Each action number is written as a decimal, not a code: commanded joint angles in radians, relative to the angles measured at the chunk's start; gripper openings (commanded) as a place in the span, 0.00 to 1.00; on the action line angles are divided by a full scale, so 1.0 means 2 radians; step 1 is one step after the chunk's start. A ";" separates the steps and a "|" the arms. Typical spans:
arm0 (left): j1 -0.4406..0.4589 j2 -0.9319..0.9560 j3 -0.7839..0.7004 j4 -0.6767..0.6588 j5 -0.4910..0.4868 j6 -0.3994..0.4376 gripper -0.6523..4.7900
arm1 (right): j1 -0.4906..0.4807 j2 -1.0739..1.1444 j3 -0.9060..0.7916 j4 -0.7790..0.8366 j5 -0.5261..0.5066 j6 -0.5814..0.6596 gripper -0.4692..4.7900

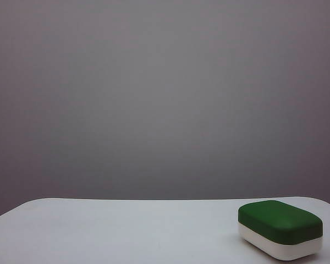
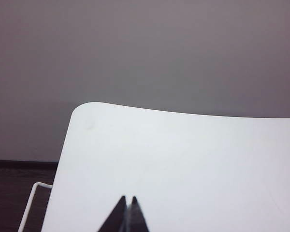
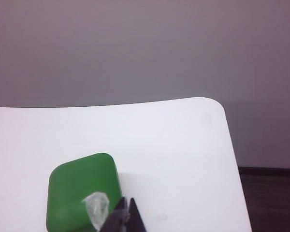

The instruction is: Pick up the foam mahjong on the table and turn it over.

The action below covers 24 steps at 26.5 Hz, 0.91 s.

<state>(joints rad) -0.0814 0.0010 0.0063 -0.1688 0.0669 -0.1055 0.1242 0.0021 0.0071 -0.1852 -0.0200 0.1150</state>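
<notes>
currently the foam mahjong [image 1: 280,228] lies flat on the table [image 1: 126,231], green half up and cream half down against the surface. in the exterior view it sits at the near right part of the tabletop, close to the right edge, with the rounded far right corner of the table just behind it. no printed characters show on any visible side. neither arm appears in the exterior view.

right wrist view: the right gripper [image 3: 125,205] shows only as two dark pointed fingertips pressed together, no gap between them, holding nothing. the tips hang well short of the foam mahjong [image 3: 79,191], high above the table. a small pale, crumpled-looking patch [image 3: 96,208] sits over the green top near the fingertips; what it is cannot be told. the table [image 3: 174,154] stretches beyond to a rounded corner, and a dark floor [image 3: 270,198] shows past its edge.

left wrist view: the left gripper [image 2: 126,205] likewise shows two dark fingertips closed tip to tip, empty. it hangs over a bare part of the table [image 2: 183,159], well apart from the block, which is out of this view. a thin white wire frame [image 2: 31,203] shows beside the table edge, over dark floor.

backdrop: plain grey wall [image 1: 165,99].
</notes>
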 commanded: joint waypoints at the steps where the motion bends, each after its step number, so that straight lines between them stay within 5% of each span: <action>1: 0.001 0.000 0.000 0.001 0.000 0.000 0.11 | 0.000 0.000 -0.003 0.002 -0.001 0.002 0.08; 10: 0.001 0.000 0.001 0.015 0.034 -0.001 0.11 | 0.000 0.000 -0.003 0.004 -0.001 0.034 0.08; 14: 0.001 0.000 0.006 0.059 0.045 -0.055 0.11 | 0.000 0.000 -0.002 0.028 0.001 0.085 0.08; 24: 0.001 0.098 0.152 0.032 0.047 -0.044 0.11 | 0.002 0.028 0.065 0.030 0.015 0.125 0.08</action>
<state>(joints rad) -0.0814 0.1730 0.2882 -0.1055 0.1539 -0.2138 0.1291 0.0319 0.1078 -0.1131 0.0048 0.3683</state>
